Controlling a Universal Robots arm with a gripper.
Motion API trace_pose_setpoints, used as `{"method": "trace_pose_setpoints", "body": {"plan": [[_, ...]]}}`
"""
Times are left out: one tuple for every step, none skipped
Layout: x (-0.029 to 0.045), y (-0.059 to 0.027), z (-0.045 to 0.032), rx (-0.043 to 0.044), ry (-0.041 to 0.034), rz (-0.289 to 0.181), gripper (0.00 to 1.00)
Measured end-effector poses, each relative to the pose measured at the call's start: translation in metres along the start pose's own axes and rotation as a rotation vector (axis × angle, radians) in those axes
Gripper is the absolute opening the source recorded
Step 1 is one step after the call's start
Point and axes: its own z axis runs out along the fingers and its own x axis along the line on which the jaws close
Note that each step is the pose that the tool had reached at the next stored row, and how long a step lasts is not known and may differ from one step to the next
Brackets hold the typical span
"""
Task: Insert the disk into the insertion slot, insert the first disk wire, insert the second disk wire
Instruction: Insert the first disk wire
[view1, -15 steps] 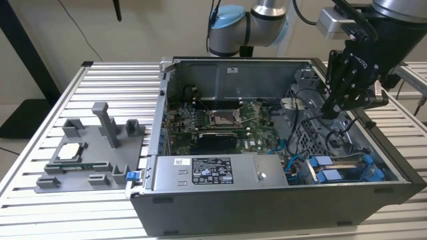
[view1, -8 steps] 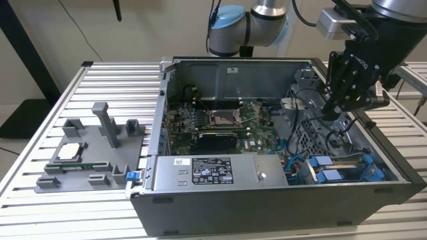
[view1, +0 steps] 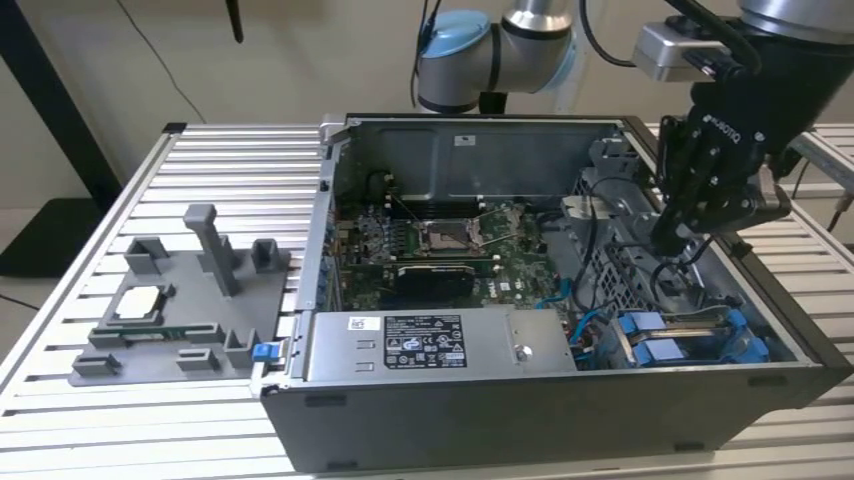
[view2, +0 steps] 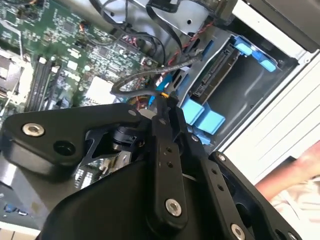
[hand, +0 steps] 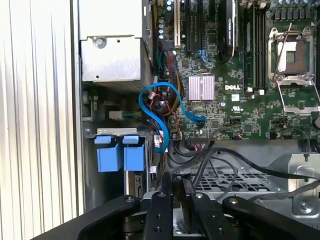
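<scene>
The disk (view1: 697, 325) lies seated in the insertion slot (view1: 785, 345) at the case's corner on the exterior view's right, its blue carrier tabs (view1: 657, 351) facing the motherboard. In the second wrist view the disk's connector edge (view2: 212, 80) shows between blue tabs (view2: 202, 116) inside the grey slot (view2: 262, 95). My gripper (view1: 667, 240) hovers above the bay, a little toward the case's back. Its fingers (view2: 167, 107) are shut on a black disk wire (view2: 137, 77) that loops toward the motherboard. A blue wire (hand: 162, 107) curls beside the blue tabs (hand: 117, 156).
The green motherboard (view1: 434, 245) fills the case floor, and the silver power-supply box (view1: 434, 345) sits along the front wall. A grey fixture tray (view1: 187, 310) stands on the slatted table at the exterior view's left. A person's hand (view2: 300, 175) rests outside the case wall.
</scene>
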Motion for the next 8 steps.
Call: {"method": "trace_pose_setpoints", "body": {"plan": [[0.0,0.0,0.0002,0.0005,0.0104,0.0,0.0],[0.0,0.0,0.0005,0.001,0.0204,0.001,0.0],[0.0,0.0,0.0006,0.0014,0.0316,0.001,0.0],[0.0,0.0,0.0008,0.0019,0.0426,0.002,0.0],[0.0,0.0,0.001,0.0025,0.0539,0.002,0.0],[0.0,-0.0001,0.0011,0.003,0.0658,0.003,0.0],[0.0,-0.0001,0.0012,0.0035,0.0775,0.003,0.0],[0.0001,-0.0001,0.0013,0.004,0.0887,0.004,0.0]]}}
